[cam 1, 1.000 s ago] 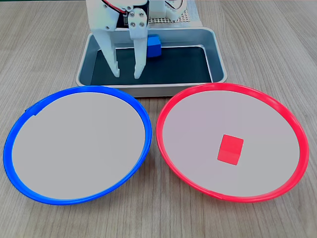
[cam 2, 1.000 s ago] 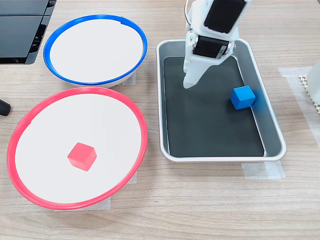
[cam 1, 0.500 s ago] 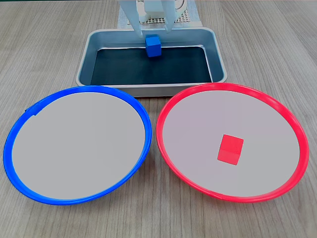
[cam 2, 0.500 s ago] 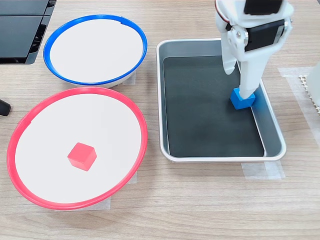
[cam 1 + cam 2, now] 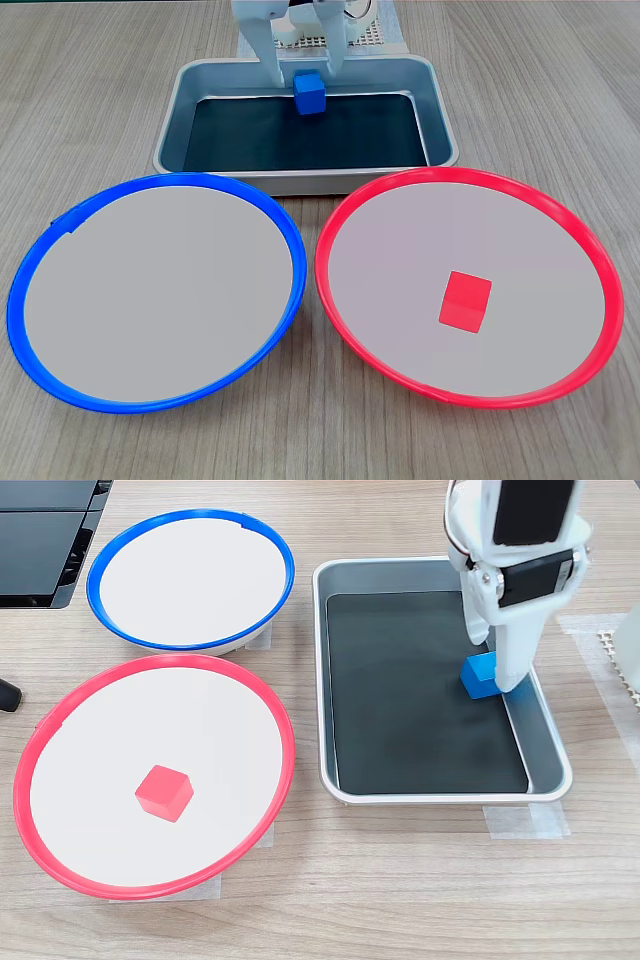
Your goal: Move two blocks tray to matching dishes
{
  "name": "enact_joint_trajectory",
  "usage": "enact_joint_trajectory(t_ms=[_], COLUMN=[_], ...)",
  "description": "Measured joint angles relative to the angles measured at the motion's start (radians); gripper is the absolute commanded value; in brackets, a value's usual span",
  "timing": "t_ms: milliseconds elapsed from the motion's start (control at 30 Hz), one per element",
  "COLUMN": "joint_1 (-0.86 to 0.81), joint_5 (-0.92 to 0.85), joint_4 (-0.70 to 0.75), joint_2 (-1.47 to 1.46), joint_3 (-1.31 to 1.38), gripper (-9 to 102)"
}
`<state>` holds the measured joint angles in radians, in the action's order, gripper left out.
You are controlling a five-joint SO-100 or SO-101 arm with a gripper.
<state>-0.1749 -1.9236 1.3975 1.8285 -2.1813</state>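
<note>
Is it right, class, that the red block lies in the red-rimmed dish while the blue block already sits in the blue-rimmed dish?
Not quite. The red block does lie in the red-rimmed dish, but the blue block is in the tray, between the fingers of the gripper, as both fixed views show.

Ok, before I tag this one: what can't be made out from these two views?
- Whether the gripper touches the blue block: in one fixed view the fingers straddle it with visible gaps, in the other a finger covers part of the block.
- The arm above the gripper: cut off by the top edge in both fixed views.
- The tray wall beside the block: hidden by that finger.
</note>
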Motion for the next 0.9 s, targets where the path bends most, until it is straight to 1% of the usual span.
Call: enact_joint_trajectory(t_ms=[100, 133, 167, 200, 333, 433, 567, 600, 633, 667, 733, 900], joint_1=[-0.012, -0.012, -0.012, -0.012, 0.012, 0.083, 0.112, 0.106, 0.097, 0.086, 0.057, -0.020], joint_5=[-0.012, -0.015, -0.018, -0.020, 0.003, 0.135, 0.423, 0.449, 0.483, 0.488, 0.486, 0.443], joint_4=[-0.060, -0.077, -0.091, -0.103, -0.106, -0.058, -0.094, -0.094, -0.138, -0.150, -0.239, -0.433], joint_2=[-0.003, -0.003, -0.003, -0.003, -0.003, -0.017, -0.123, -0.158, -0.198, -0.233, -0.307, -0.502], joint_3=[-0.038, -0.051, -0.061, -0.071, -0.057, 0.095, 0.443, 0.520, 0.591, 0.641, 0.706, 0.770], gripper=[19, 13, 4, 0, 0, 0, 0, 0, 0, 0, 0, 0])
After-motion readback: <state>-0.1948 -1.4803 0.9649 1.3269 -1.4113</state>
